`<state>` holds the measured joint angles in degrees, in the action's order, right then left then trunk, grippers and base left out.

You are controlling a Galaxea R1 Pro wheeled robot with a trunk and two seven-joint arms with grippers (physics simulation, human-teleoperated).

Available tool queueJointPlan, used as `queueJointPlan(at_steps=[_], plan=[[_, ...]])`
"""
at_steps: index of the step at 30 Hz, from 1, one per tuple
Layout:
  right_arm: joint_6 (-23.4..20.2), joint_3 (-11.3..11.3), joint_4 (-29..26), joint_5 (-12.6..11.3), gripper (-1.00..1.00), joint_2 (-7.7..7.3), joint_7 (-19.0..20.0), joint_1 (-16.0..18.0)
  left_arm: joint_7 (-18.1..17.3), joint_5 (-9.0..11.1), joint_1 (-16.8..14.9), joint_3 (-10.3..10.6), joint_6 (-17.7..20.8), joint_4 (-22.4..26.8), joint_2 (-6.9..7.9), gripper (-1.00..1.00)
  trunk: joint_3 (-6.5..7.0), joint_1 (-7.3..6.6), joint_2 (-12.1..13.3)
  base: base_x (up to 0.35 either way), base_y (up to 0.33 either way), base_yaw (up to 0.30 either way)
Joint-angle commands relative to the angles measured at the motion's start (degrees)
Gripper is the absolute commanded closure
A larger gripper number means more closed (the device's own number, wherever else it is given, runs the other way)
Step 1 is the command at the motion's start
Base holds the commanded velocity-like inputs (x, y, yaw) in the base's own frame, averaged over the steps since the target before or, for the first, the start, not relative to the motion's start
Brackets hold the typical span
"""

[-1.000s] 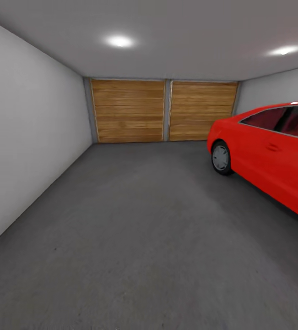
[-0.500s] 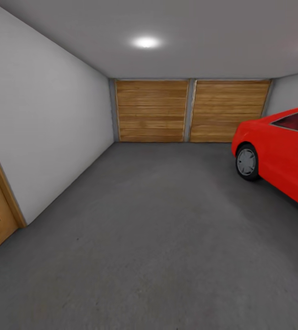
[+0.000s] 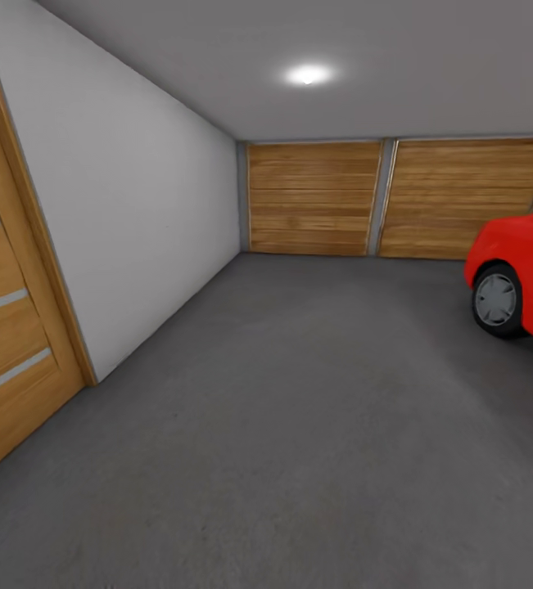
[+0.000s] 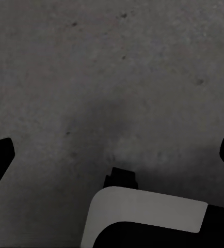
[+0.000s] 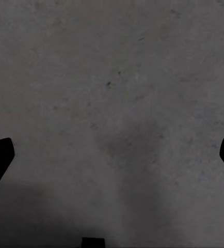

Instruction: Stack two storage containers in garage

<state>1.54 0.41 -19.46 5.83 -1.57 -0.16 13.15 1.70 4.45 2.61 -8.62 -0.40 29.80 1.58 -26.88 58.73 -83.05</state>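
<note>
Inside the garage (image 3: 160, 196), facing two wooden roll-up doors (image 3: 397, 196) at the far wall. Dark grey speckled floor (image 3: 299, 425) ahead. Red car (image 3: 520, 282) at the right edge, rear wheel visible. Wooden door (image 3: 8, 327) at the left. Left gripper (image 4: 112, 155) and right gripper (image 5: 112, 155) spread wide above the concrete, holding nothing.

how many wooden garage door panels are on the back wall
2. The left panel sits at the left end of the back wall, next to the white side wall; the right panel is beside it, its far end running behind the red car, so more may be hidden.
</note>
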Motion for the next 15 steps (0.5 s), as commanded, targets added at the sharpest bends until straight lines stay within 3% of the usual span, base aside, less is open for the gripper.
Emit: queueJointPlan(at_steps=[1, 10, 15], plan=[[0.1, 0.0, 0.0, 0.6, -1.0, -0.01, 0.0, 0.0, 0.1, 0.5, 0.0, 0.1, 0.0, 0.1, 0.01, -1.0, -0.05, 0.0, 0.0, 0.0, 0.0, 0.3], [2.4, 0.0, 0.4, 0.6, -1.0, -0.01, 0.0, 0.0, 0.1, 0.5, 0.0, 0.1, 0.0, 0.1, 0.01, -1.0, -0.05, 0.0, 0.0, 0.003, -0.002, 0.3], [2.7, -0.1, 0.8, 0.6, -1.0, -0.02, 0.0, 0.0, 0.2, 0.5, 0.0, 0.1, 0.0, 0.1, 0.24, -1.0, -0.05, 0.0, 0.0, 0.227, -0.085, 0.3]])
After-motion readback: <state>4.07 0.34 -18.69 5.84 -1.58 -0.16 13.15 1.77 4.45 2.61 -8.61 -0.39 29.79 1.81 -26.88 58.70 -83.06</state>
